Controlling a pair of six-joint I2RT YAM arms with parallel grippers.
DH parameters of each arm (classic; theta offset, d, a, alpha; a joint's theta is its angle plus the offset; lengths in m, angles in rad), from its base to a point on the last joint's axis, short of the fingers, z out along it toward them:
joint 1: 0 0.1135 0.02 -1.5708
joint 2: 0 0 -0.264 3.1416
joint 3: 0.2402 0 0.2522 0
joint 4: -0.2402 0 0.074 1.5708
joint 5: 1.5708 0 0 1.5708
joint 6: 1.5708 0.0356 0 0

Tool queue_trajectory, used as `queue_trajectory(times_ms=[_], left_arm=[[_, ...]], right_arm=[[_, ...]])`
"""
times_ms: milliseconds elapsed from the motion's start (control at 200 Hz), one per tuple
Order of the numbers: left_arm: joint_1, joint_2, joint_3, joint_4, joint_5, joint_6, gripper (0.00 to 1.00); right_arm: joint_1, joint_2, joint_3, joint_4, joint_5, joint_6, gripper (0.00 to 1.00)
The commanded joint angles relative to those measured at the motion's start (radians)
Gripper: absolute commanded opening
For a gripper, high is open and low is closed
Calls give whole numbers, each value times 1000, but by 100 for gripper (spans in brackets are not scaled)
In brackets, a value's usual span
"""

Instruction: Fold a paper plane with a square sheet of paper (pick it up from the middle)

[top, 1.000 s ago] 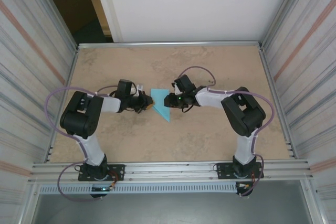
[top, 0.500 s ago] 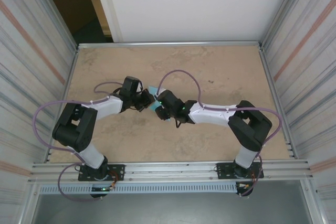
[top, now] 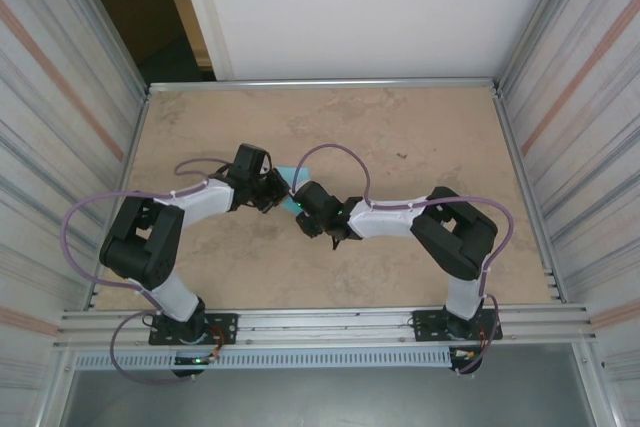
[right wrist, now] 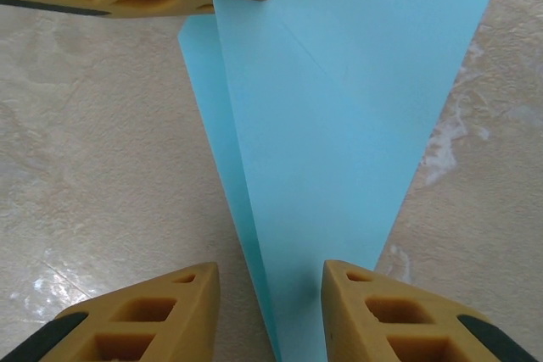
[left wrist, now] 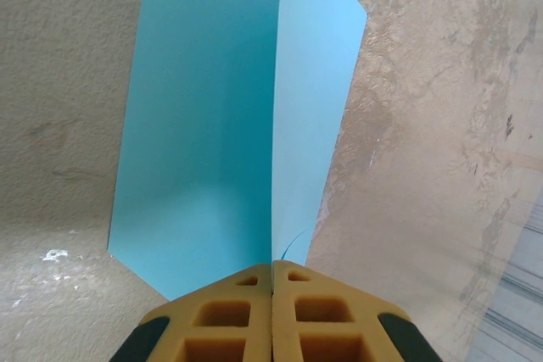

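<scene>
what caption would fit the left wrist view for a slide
Mid-fold: left gripper shut on the near edge of the creased blue paper, tan table behind.

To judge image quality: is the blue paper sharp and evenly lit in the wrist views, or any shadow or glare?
Left wrist: paper sharp, a soft shadow darkens its lower part by the left gripper. Right wrist: paper evenly lit; pale glare on the table.
</scene>
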State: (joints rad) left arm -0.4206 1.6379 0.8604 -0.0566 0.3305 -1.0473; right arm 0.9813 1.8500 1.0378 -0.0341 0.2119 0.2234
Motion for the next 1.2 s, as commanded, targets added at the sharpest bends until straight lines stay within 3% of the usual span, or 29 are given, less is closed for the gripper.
queue_trajectory(times_ms=[0, 281, 596, 827, 932, 1097, 1193], left_arm=[[-5, -7, 23, -31, -10, -24, 7], [-4, -15, 38, -63, -8, -18, 9], [15, -40, 49, -108, -11, 16, 20], [99, -107, 36, -156, -6, 82, 45], [128, -150, -8, -139, 1, 97, 52], [130, -181, -102, -25, 60, 86, 53], [116, -166, -146, 60, 110, 76, 46]], right_arm=[[-4, 31, 28, 18, -18, 7, 36], [-29, 37, 26, 16, 15, 33, 23], [-38, 22, 9, 15, -18, 24, 13], [-87, 0, 5, 8, -199, 48, 9], [-121, 0, 5, 7, -297, 75, 9], [-162, -6, -5, 17, -398, 113, 9], [-190, -4, -13, 33, -473, 140, 9]])
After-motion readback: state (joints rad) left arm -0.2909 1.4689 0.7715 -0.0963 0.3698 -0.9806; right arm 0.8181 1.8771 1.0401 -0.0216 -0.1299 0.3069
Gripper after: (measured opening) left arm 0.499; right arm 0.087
